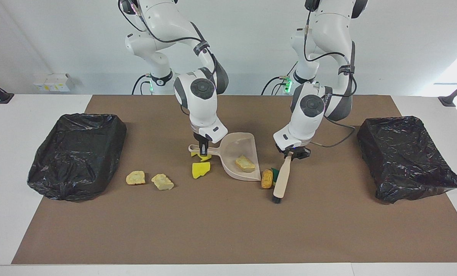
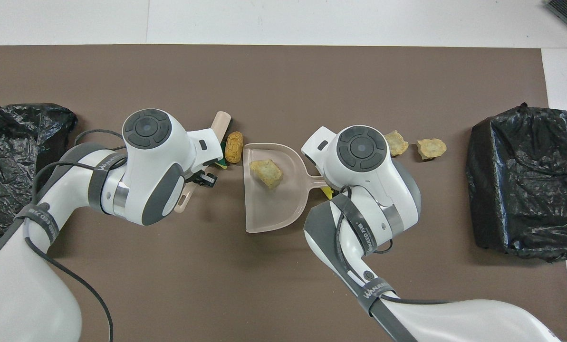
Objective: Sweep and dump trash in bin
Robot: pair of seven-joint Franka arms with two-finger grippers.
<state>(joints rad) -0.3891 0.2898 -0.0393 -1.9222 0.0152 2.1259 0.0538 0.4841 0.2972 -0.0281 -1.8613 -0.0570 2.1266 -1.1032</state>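
My right gripper [image 1: 202, 149] is shut on the handle of the beige dustpan [image 1: 247, 140], which rests on the brown mat with one tan chunk [image 1: 245, 163] in it. My left gripper [image 1: 292, 153] is shut on the handle of a wooden brush [image 1: 282, 179], whose bristles touch the mat beside the pan, toward the left arm's end. Between brush and pan lie a green-and-yellow sponge [image 1: 275, 173] and an orange-brown lump [image 1: 267, 178]. Yellow sponge pieces [image 1: 200, 170] lie by the pan's handle. Two tan chunks [image 1: 135, 177] [image 1: 162, 181] lie toward the right arm's end.
A bin lined with a black bag [image 1: 77, 155] stands at the right arm's end of the mat, and a second one [image 1: 406, 157] at the left arm's end. Seen from overhead, the arms cover both grippers; the dustpan [image 2: 273, 213] and lump [image 2: 234, 147] show.
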